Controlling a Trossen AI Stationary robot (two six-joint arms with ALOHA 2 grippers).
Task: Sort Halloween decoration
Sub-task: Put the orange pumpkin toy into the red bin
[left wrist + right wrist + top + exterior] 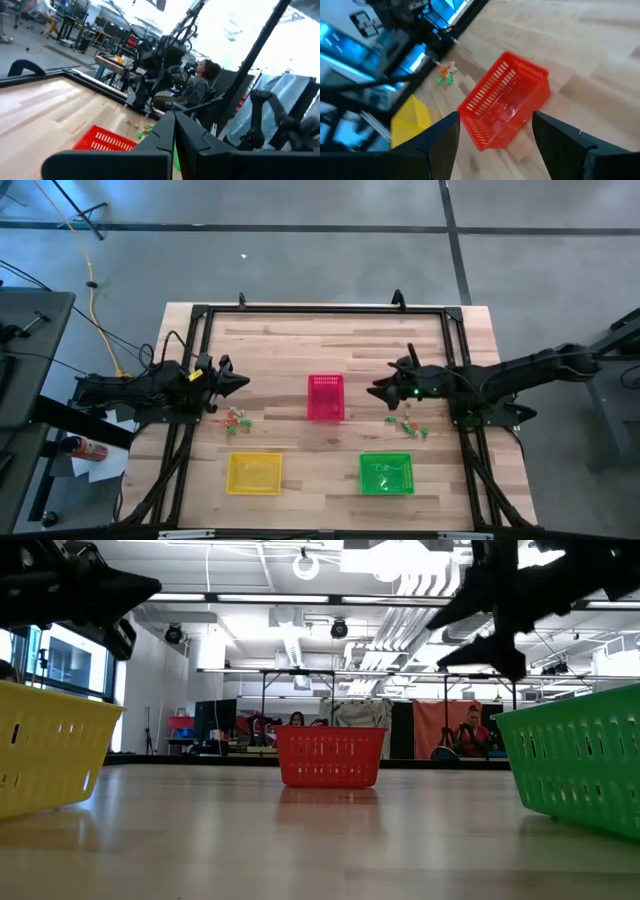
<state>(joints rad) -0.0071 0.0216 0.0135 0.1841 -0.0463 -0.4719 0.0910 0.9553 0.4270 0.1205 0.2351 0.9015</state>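
A: Halloween trinkets, tiny green, orange-red and whitish, lie where?

B: Two piles [236, 419] [408, 425] flanking the red mesh basket [325, 397], unsorted. Right tool [495, 131] gapes wide over the tabletop [300, 345]; left tool [243, 381] pinched shut, empty.

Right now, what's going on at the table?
Neither arm holds anything. The left pincer hovers shut above one pile of trinkets; the right pincer hangs open near the other pile. The red basket sits between them, the yellow basket and green basket nearer the front edge. All three look empty; sorting hasn't visibly begun.
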